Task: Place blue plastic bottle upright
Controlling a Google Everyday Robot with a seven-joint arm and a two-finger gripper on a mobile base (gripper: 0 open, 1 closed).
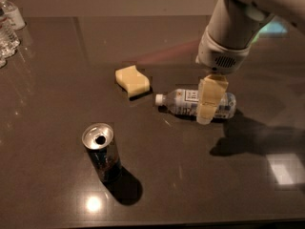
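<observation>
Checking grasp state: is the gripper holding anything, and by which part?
Holding nothing. The gripper sits over the body of the blue plastic bottle, toward its base; the bottle lies on its side.

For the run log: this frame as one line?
small clear bluish plastic bottle: lying on its side, white cap toward pale yellow sponge | end effector: at the bottle's midsection | upright: not yet

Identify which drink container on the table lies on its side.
The blue plastic bottle, beneath the tool, cap pointing left; the dark can and the far-left clear bottles stand upright.
</observation>
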